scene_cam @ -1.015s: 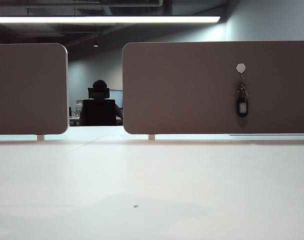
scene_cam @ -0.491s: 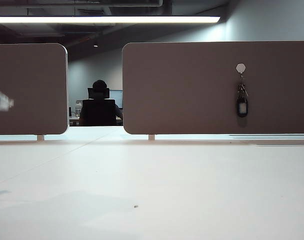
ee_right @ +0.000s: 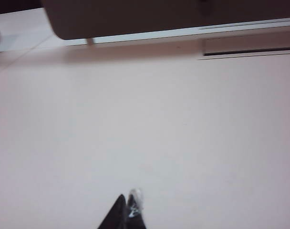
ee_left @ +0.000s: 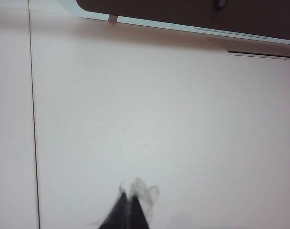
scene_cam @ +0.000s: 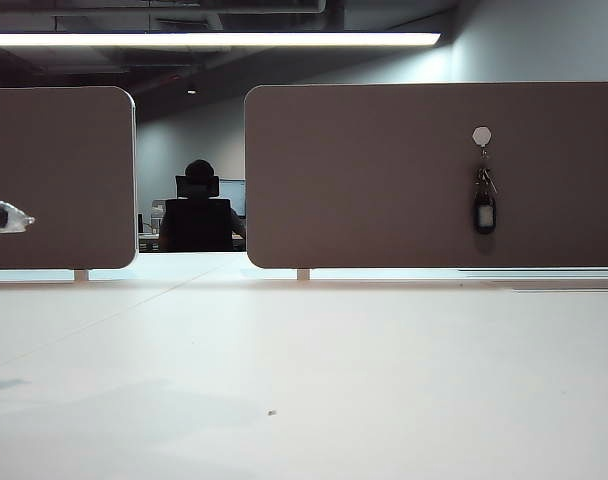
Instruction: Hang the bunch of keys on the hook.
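The left gripper, two dark tapered fingers wrapped at the tips in crinkled clear film, is pressed almost shut on that film; in the exterior view its tip pokes in at the far left edge, held in the air above the table and in front of the smaller brown panel. The right gripper, of the same dark wedge shape with a glint of film at its tip, is closed and empty, and hangs over bare tabletop; the exterior view does not show it.

Beneath both lies the smooth, matte, pale white table, crossed by a thin dark seam and marked by one tiny dark speck.

Along its far edge stand two flat brown divider panels with rounded corners on short pale feet, a gap between them. On the wider brown panel sits the hook, a small pale grey hexagonal plate, and from it the bunch of keys hangs straight down, silver-grey keys above an oblong black fob with a pale face, well apart from both grippers.

Through the gap, a dark office chair faces away.
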